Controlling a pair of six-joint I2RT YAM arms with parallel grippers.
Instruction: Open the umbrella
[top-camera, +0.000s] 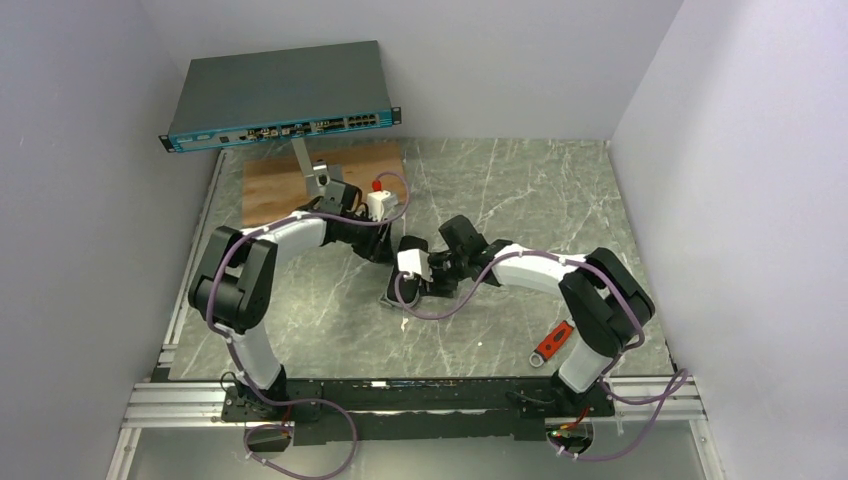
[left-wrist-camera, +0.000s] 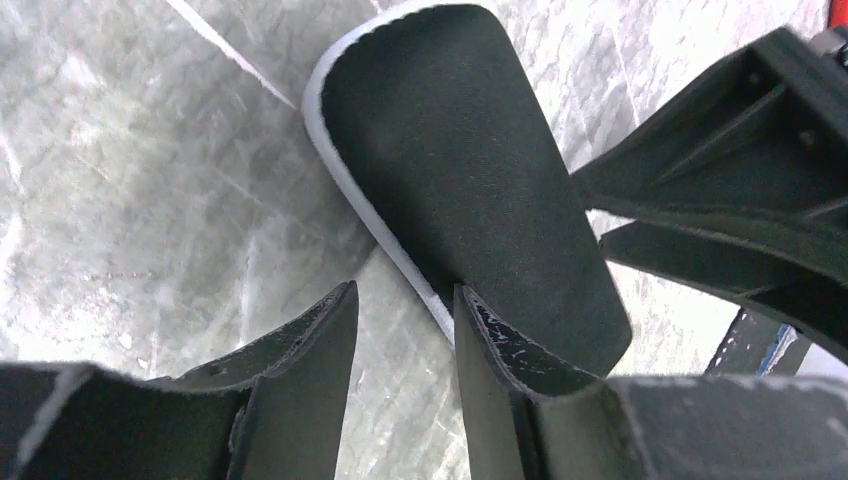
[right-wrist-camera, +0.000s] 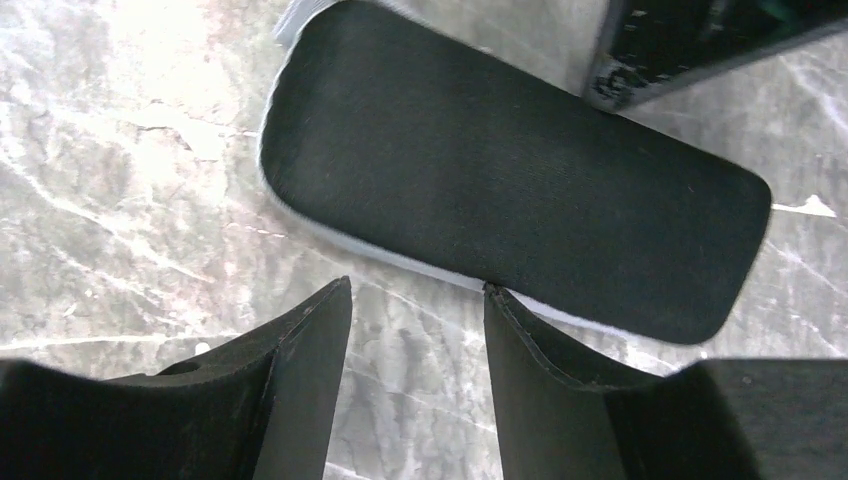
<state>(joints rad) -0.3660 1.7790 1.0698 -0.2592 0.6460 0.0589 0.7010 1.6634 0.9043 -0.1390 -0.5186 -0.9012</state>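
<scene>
A flat black oblong thing with a pale rim (top-camera: 397, 296) lies on the marble table (top-camera: 540, 200). It shows in the left wrist view (left-wrist-camera: 460, 170) and the right wrist view (right-wrist-camera: 500, 170). I cannot tell whether it is the folded umbrella or a pouch. No canopy, shaft or handle shows in any view. My left gripper (top-camera: 408, 278) is open and empty just above it (left-wrist-camera: 405, 292), with one fingertip (left-wrist-camera: 475, 305) over its rim. My right gripper (top-camera: 432, 282) is open and empty (right-wrist-camera: 415, 288), with one fingertip (right-wrist-camera: 497, 297) at its long edge.
A network switch (top-camera: 280, 95) on a stand overhangs the back left, above a brown board (top-camera: 275, 185). A white part with a red cap (top-camera: 380, 200) sits on the left arm's wrist. An orange-handled tool (top-camera: 553, 343) lies front right. Walls close in on three sides.
</scene>
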